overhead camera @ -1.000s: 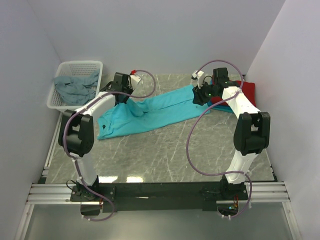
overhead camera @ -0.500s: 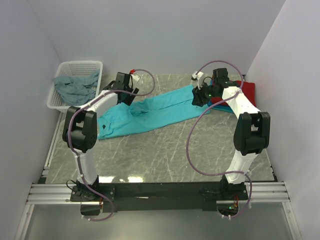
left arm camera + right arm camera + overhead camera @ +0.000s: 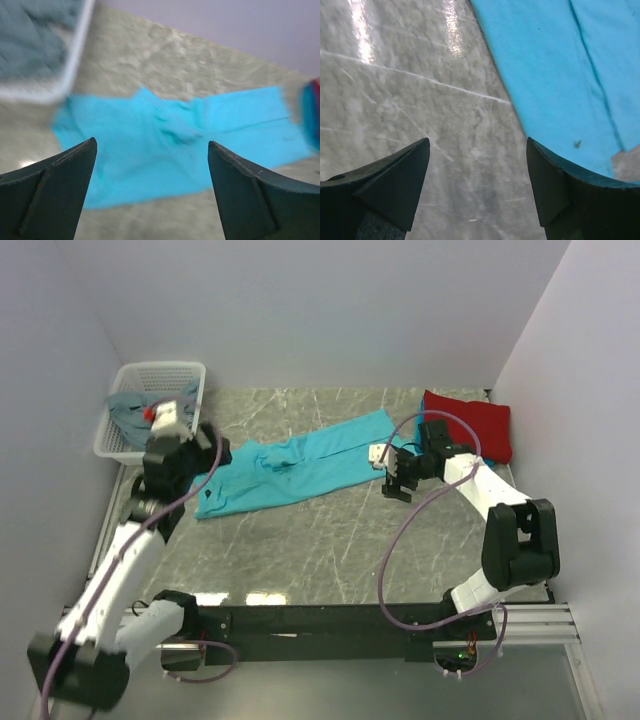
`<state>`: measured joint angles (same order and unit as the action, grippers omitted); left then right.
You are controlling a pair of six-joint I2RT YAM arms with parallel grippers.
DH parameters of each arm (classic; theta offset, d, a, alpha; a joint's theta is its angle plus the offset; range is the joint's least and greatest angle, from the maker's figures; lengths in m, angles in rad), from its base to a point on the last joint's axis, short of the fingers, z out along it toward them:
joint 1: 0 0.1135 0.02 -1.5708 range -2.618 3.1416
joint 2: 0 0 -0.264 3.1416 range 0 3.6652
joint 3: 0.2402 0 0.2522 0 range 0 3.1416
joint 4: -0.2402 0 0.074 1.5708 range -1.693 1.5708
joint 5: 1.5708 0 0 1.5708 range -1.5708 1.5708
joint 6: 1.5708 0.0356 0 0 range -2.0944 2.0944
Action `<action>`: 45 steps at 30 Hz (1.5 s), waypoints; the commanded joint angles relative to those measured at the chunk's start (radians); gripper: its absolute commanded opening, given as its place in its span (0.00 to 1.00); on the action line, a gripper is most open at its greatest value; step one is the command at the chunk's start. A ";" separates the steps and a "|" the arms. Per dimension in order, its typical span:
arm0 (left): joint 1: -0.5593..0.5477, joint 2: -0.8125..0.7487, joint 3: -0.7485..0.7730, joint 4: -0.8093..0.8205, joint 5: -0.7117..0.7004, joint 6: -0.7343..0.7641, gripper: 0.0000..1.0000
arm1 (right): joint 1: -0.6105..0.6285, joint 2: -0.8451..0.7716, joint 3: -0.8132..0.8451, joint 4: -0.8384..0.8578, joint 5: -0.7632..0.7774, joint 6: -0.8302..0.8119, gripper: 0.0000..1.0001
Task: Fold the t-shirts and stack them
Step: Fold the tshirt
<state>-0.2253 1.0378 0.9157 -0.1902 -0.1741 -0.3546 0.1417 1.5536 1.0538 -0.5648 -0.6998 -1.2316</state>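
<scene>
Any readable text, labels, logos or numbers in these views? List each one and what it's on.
None can be read.
The turquoise trousers, red shirt, basket and table carry no print.
The left wrist view is blurred, but no text shows there either.

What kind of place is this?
Likely a robotics lab test cell: plain white walls enclose a marble-patterned table, a left arm and right arm mount on a black rail, and a pair of turquoise trousers lies out.

A white perforated basket [image 3: 165,375] sits at the far left corner of the grey marble table [image 3: 320,540] — veined and glossy (glare shows toward the near edge) — with pale walls [image 3: 300,310] around.
</scene>
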 commanded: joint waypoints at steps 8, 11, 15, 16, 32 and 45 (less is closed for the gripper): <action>0.009 -0.329 -0.408 -0.149 -0.076 -0.765 0.85 | 0.151 0.169 0.049 0.267 0.466 -0.204 0.72; 0.011 -0.302 -0.399 -0.207 -0.145 -0.834 0.83 | 0.170 0.238 0.067 0.284 0.543 -0.207 0.68; 0.014 -0.200 -0.380 -0.221 -0.147 -0.900 0.81 | 0.185 0.283 0.066 0.336 0.603 -0.212 0.64; 0.018 -0.150 -0.382 -0.209 -0.136 -0.908 0.79 | 0.188 0.295 0.080 0.341 0.617 -0.203 0.61; 0.138 0.235 -0.362 -0.075 -0.131 -0.995 0.64 | 0.220 0.326 0.130 0.275 0.649 -0.163 0.00; 0.288 0.105 -0.454 -0.091 -0.169 -0.952 0.47 | 0.234 0.116 -0.128 0.223 0.605 -0.158 0.00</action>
<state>0.0345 1.1698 0.4667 -0.2760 -0.3141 -1.3247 0.3603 1.7538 0.9913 -0.3058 -0.0822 -1.3945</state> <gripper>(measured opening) 0.485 0.009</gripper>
